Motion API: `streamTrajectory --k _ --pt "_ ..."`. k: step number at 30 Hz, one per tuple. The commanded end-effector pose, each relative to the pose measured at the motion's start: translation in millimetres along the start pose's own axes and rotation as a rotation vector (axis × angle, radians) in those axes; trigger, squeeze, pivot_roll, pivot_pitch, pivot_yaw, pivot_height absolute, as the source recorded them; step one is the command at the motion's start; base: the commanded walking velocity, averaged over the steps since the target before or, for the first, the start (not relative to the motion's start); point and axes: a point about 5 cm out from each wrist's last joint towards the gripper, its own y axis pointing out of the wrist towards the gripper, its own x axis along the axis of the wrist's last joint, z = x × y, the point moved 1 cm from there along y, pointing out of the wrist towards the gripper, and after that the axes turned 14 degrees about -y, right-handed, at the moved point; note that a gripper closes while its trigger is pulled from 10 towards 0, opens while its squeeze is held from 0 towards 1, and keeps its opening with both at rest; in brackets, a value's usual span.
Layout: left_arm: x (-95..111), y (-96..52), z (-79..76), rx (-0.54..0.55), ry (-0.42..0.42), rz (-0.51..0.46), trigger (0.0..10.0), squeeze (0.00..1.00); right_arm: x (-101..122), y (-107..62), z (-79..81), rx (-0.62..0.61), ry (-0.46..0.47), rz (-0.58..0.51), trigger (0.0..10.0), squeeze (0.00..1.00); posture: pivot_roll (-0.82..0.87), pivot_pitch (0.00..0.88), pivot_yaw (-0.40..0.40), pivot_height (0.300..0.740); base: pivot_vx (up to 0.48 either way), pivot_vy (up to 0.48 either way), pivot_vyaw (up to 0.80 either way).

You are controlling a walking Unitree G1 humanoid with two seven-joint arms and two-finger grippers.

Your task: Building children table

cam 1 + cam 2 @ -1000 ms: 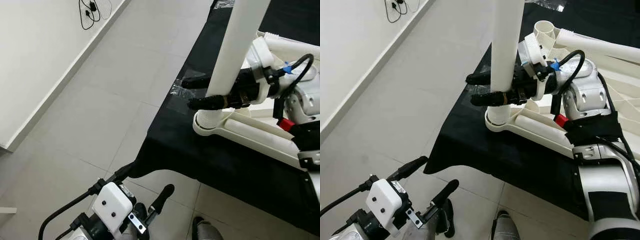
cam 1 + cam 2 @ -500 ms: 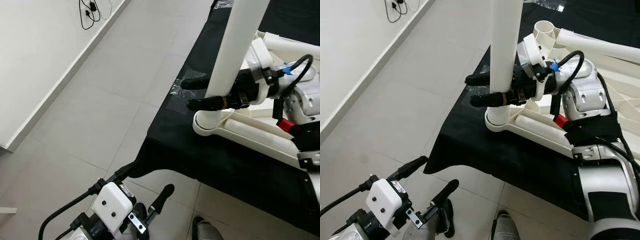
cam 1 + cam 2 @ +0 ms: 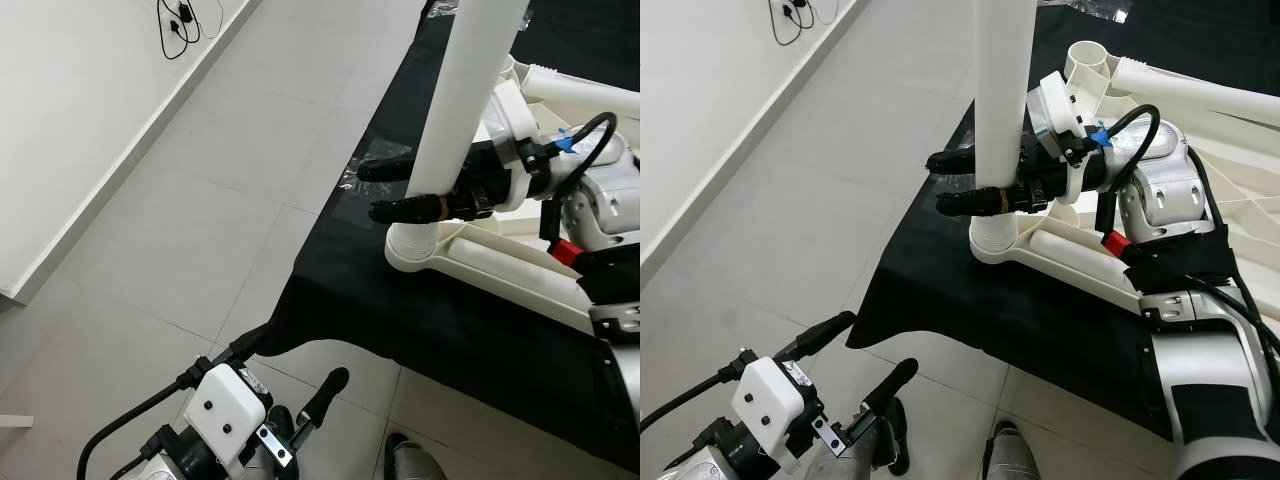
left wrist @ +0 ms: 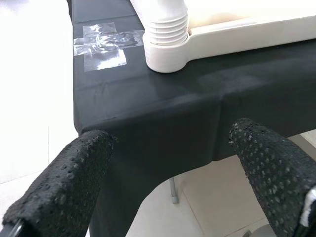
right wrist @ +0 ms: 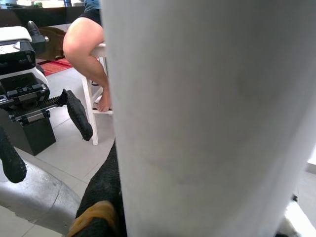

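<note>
White table leg upright in the corner socket of the white table frame on black cloth, right gripper pinching the leg low down, left gripper spread, low beside the cloth edge over grey floor tiles.

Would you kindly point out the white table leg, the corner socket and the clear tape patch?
white table leg point(image 3: 998, 90), right eye view, mid shaft.
corner socket point(image 4: 167, 58), left wrist view, outer wall.
clear tape patch point(image 4: 102, 43), left wrist view, centre.

The right pincer has nudged the upright white table leg slightly leftward, tilting it less
</note>
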Motion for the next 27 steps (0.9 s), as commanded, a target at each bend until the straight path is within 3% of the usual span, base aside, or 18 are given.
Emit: streamTrajectory --k 1,27 --pt "-5.7 -3.3 -1.1 -0.003 -0.01 0.037 10.0 0.0 -10.8 6.5 9.4 0.037 0.046 0.008 10.0 0.0 0.1 0.38 0.081 0.74 0.0 0.0 0.0" --pt "-6.2 -3.0 -0.2 -0.003 -0.009 0.039 10.0 0.0 -12.7 1.5 11.0 -0.062 0.054 0.017 10.0 0.0 0.1 0.376 0.089 0.74 0.0 0.0 0.0"
